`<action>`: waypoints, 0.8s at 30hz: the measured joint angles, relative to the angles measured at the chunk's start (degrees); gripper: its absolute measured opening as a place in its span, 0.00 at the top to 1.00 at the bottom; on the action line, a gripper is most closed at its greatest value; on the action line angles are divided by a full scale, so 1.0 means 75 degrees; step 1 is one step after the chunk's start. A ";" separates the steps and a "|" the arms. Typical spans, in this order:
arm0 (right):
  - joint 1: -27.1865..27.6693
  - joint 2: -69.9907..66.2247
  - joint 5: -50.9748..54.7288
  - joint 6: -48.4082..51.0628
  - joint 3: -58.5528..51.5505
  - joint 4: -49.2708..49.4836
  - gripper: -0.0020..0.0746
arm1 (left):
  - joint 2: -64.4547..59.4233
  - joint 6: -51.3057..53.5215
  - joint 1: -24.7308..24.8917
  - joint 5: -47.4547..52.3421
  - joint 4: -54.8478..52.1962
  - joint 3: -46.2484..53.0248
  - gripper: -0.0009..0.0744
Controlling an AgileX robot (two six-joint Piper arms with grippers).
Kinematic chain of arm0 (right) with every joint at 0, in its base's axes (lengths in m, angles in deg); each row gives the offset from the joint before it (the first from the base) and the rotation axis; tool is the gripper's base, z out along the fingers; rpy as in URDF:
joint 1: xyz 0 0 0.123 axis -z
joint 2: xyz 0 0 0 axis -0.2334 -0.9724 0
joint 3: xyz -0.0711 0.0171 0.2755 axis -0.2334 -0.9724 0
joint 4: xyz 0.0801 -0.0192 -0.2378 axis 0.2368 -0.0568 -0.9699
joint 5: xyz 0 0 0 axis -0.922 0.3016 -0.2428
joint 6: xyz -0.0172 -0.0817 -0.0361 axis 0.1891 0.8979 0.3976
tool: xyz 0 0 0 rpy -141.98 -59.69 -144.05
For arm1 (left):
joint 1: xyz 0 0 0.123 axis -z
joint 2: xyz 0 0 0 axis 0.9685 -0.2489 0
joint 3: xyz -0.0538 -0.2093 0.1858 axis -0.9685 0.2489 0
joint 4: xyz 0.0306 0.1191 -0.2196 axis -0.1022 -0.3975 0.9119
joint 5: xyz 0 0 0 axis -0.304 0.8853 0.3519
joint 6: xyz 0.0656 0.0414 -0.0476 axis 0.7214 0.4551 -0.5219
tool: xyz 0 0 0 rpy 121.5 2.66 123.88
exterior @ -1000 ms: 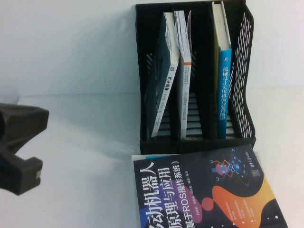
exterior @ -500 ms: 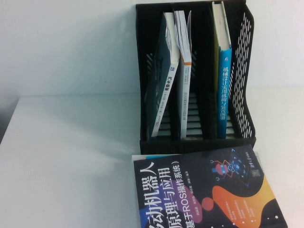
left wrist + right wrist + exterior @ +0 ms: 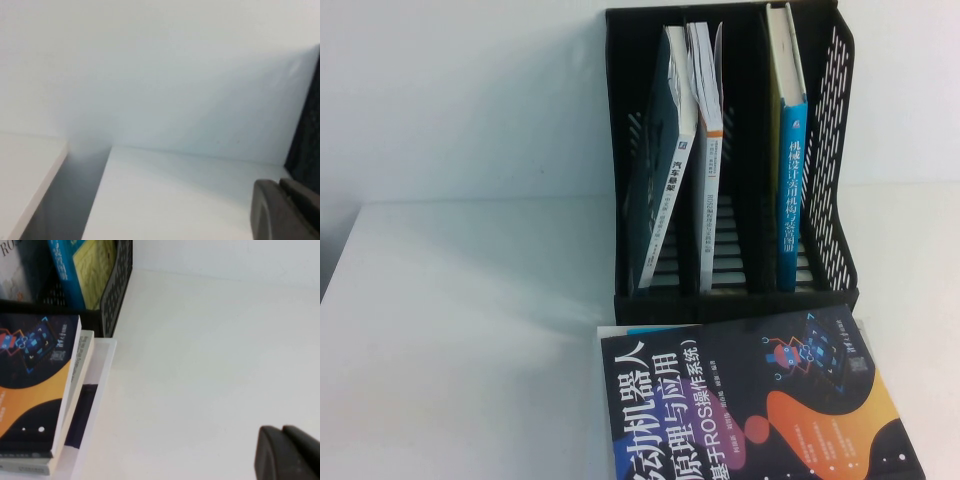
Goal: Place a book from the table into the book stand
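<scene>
The white desk (image 3: 470,330) carries everything, and most of it is bare because the work is gathered toward the 1 o'clock side of the high view. There the black book stand (image 3: 830,130) stands upright with its open fronts facing the robot, so a book can be slid in spine-out. The book (image 3: 790,170), cream with a blue spine, stands upright in the right-hand slot, against the perforated wall, which suggests the task is done or nearly so. Two grey books lean in the other slots: the teal-covered book (image 3: 660,170) tilts in the left slot, and the orange-edged book (image 3: 708,100) rests beside it in the middle slot. At 5 o'clock, just in front of the stand, the black robot book (image 3: 750,400) lies flat on top of a small stack, likely waiting as spare stock. Neither arm shows in the high view. The left claw (image 3: 285,210) is clenched and empty, held well away from the stand. The right claw (image 3: 287,452) looks pressed together with nothing in it, over bare desk well clear of the stack.
</scene>
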 joint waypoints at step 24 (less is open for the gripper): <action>0.0000 0.0000 0.0017 0.0000 0.0000 0.0000 0.98 | 0.1039 -0.0336 -0.1057 0.1161 0.1311 0.1997 0.99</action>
